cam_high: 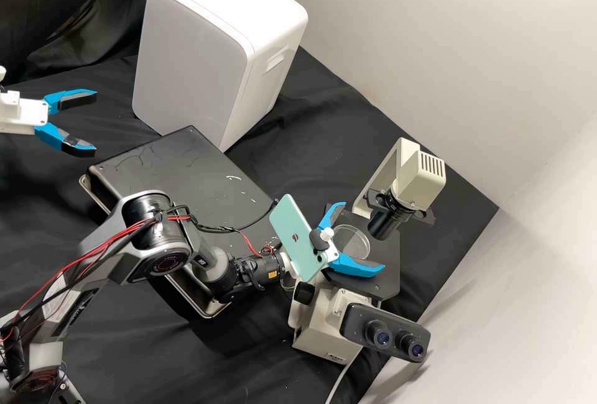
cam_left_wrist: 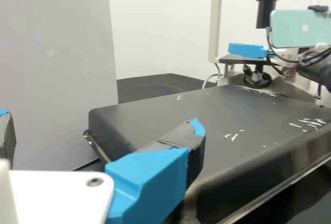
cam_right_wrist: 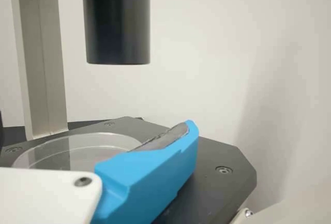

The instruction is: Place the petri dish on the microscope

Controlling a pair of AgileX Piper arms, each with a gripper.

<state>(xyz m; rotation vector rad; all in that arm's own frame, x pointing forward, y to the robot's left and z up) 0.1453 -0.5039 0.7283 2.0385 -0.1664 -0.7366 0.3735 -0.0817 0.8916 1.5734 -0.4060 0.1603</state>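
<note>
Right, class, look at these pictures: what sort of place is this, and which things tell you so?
Most likely a laboratory bench: a microscope with a clear petri dish on its stage, a white box-shaped appliance and a dark tray nearby.

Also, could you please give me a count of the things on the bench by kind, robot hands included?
Hands: 2 (left hand, right hand)
Microscope: 1
Petri dish: 1
Black tray: 1
White box: 1
Total: 6
</note>
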